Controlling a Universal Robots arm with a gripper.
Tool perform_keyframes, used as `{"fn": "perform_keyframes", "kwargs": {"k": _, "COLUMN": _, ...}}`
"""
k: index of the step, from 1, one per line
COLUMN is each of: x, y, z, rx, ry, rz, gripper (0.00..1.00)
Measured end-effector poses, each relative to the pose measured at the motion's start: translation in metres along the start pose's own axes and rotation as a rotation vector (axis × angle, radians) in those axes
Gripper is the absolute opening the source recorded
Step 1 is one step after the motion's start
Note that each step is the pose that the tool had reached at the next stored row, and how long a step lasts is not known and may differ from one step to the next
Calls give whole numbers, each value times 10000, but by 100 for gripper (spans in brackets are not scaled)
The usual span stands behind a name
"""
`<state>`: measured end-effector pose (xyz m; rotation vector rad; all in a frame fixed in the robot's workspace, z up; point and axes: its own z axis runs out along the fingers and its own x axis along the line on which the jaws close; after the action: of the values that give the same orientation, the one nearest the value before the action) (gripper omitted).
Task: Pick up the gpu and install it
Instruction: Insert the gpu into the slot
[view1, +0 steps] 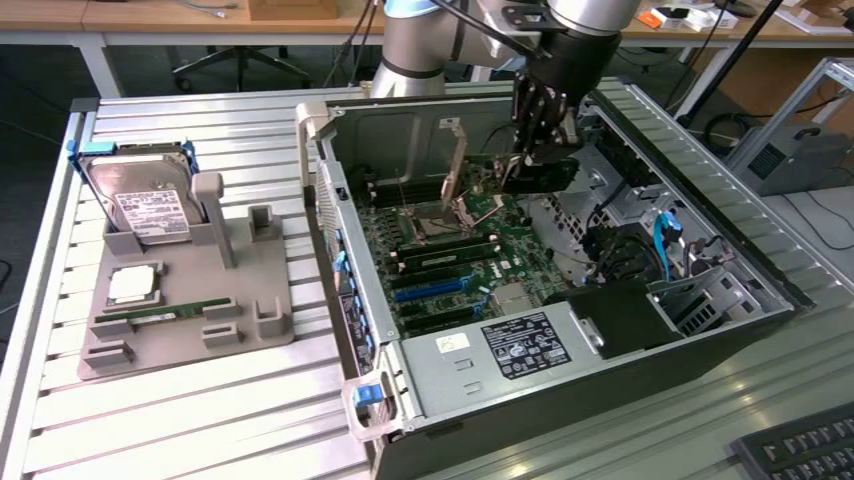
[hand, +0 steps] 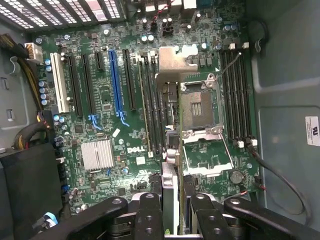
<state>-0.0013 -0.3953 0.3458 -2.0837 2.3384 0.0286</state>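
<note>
My gripper (view1: 545, 150) hangs inside the open computer case (view1: 441, 370), shut on the gpu (view1: 537, 177), a flat card held upright above the motherboard (view1: 447, 265). In the wrist view the gpu (hand: 170, 165) shows edge-on between my fingers (hand: 150, 212), with its silver end bracket (hand: 176, 62) farthest from them. It hovers over the CPU socket (hand: 197, 107) and the RAM slots beside it, apart from the board. The blue expansion slot (hand: 116, 80) lies off to one side of the card; the same slots (view1: 430, 290) sit nearer the case's rear in the exterior view.
A grey holder tray (view1: 187, 300) on the exterior view's left carries a silver hard drive (view1: 144, 205), a CPU (view1: 131, 285) and a green RAM stick (view1: 167, 315). Case walls, cables (view1: 667, 240) and the black power supply (view1: 621, 315) crowd the interior. A keyboard (view1: 801, 450) lies at the lower right.
</note>
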Motion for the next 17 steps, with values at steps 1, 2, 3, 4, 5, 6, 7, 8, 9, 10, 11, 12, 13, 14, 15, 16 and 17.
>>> {"fn": "perform_keyframes", "kwargs": {"k": 1, "x": 0, "y": 0, "z": 0, "rx": -1, "ry": 0, "rz": -41, "gripper": 27}}
{"fn": "perform_keyframes", "kwargs": {"k": 2, "x": 0, "y": 0, "z": 0, "rx": -1, "ry": 1, "rz": -93, "gripper": 27}}
{"fn": "perform_keyframes", "kwargs": {"k": 3, "x": 0, "y": 0, "z": 1, "rx": -2, "ry": 2, "rz": -131, "gripper": 27}}
{"fn": "perform_keyframes", "kwargs": {"k": 4, "x": 0, "y": 0, "z": 1, "rx": -3, "ry": 2, "rz": -173, "gripper": 27}}
{"fn": "perform_keyframes", "kwargs": {"k": 5, "x": 0, "y": 0, "z": 1, "rx": -4, "ry": 3, "rz": -209, "gripper": 27}}
{"fn": "perform_keyframes", "kwargs": {"k": 6, "x": 0, "y": 0, "z": 1, "rx": -5, "ry": 3, "rz": -281, "gripper": 27}}
{"fn": "perform_keyframes", "kwargs": {"k": 7, "x": 0, "y": 0, "z": 1, "rx": -7, "ry": 4, "rz": -348, "gripper": 27}}
{"fn": "perform_keyframes", "kwargs": {"k": 8, "x": 0, "y": 0, "z": 2, "rx": -8, "ry": 5, "rz": -450, "gripper": 27}}
{"fn": "perform_keyframes", "kwargs": {"k": 9, "x": 0, "y": 0, "z": 2, "rx": -10, "ry": 6, "rz": -503, "gripper": 27}}
{"fn": "perform_keyframes", "kwargs": {"k": 10, "x": 0, "y": 0, "z": 2, "rx": -10, "ry": 6, "rz": -555, "gripper": 27}}
{"fn": "perform_keyframes", "kwargs": {"k": 11, "x": 0, "y": 0, "z": 2, "rx": -11, "ry": 6, "rz": -594, "gripper": 27}}
{"fn": "perform_keyframes", "kwargs": {"k": 12, "x": 0, "y": 0, "z": 2, "rx": -12, "ry": 7, "rz": -629, "gripper": 27}}
{"fn": "perform_keyframes", "kwargs": {"k": 13, "x": 0, "y": 0, "z": 2, "rx": -13, "ry": 7, "rz": -669, "gripper": 27}}
{"fn": "perform_keyframes", "kwargs": {"k": 14, "x": 0, "y": 0, "z": 3, "rx": -14, "ry": 7, "rz": -718, "gripper": 27}}
{"fn": "perform_keyframes", "kwargs": {"k": 15, "x": 0, "y": 0, "z": 3, "rx": -14, "ry": 8, "rz": -759, "gripper": 27}}
{"fn": "perform_keyframes", "kwargs": {"k": 16, "x": 0, "y": 0, "z": 3, "rx": -15, "ry": 8, "rz": -791, "gripper": 27}}
{"fn": "perform_keyframes", "kwargs": {"k": 17, "x": 0, "y": 0, "z": 3, "rx": -16, "ry": 9, "rz": -830, "gripper": 27}}
